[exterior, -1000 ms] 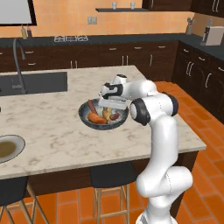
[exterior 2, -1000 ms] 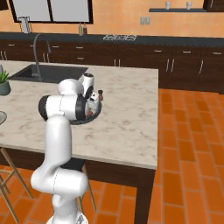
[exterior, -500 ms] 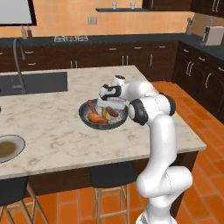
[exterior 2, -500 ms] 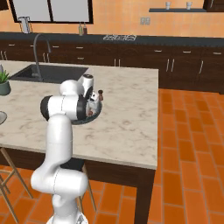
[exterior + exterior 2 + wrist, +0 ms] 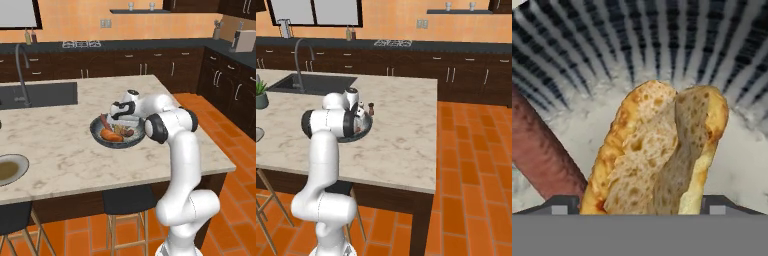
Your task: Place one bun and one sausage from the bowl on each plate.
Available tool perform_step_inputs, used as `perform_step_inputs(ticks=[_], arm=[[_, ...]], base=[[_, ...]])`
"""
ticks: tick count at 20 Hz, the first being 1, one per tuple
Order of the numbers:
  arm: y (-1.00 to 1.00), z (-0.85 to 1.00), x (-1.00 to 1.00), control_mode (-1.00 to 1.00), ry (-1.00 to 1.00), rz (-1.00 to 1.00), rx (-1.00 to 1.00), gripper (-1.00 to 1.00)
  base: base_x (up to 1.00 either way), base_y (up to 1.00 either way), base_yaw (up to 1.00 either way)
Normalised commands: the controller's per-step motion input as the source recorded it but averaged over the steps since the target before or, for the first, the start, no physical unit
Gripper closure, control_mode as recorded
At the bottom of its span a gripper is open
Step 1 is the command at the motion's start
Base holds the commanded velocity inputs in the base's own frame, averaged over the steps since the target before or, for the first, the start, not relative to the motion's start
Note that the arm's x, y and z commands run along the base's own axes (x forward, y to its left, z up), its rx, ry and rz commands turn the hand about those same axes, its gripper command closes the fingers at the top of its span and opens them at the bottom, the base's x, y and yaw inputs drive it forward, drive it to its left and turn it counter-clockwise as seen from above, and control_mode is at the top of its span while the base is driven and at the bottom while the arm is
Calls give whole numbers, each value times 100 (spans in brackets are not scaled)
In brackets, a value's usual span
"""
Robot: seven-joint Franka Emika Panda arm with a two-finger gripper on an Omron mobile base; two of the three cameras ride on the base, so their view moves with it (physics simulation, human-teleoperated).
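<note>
The wide dark bowl (image 5: pixel 95 131) sits mid-island, also seen behind my arm in the right base view as the bowl (image 5: pixel 367 131). My gripper (image 5: pixel 120 118) points down into it and stands open. In the hand view its fingertips (image 5: pixel 562 205) flank a split golden bun (image 5: pixel 657 150), which fills the gap between them; whether they touch it I cannot tell. A reddish sausage (image 5: pixel 542 155) lies left of the bun against the bowl's ribbed wall (image 5: pixel 637 40). From the left base view an orange bun (image 5: pixel 111 135) and a sausage (image 5: pixel 104 120) show in the bowl. An olive-brown plate (image 5: pixel 7 170) lies at the island's left edge.
A sink with a tall faucet (image 5: pixel 22 65) is set into the island's far left. A small dark shaker (image 5: pixel 371 107) stands just beyond the bowl. A potted plant (image 5: pixel 260 95) sits at the left. Stools (image 5: pixel 125 200) stand under the island's near edge.
The hand has dipped slightly lower into the bowl. The jaws stand as wide as before, and some of the food has shifted.
</note>
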Motion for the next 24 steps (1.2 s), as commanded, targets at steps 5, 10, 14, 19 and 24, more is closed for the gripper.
perform_step_inputs(ticks=[5,10,14,19,24], arm=[[-24,93,-35,-100,-27,-7,1,100],[-63,100,-92,-100,-25,-17,0,100],[-43,69,-100,-100,-20,-7,-2,100],[-12,18,-100,-100,-18,2,-9,100],[17,1,-80,100,-13,17,-3,100]], base=[[0,0,0],[0,0,0],[0,0,0],[0,0,0],[-20,12,4]])
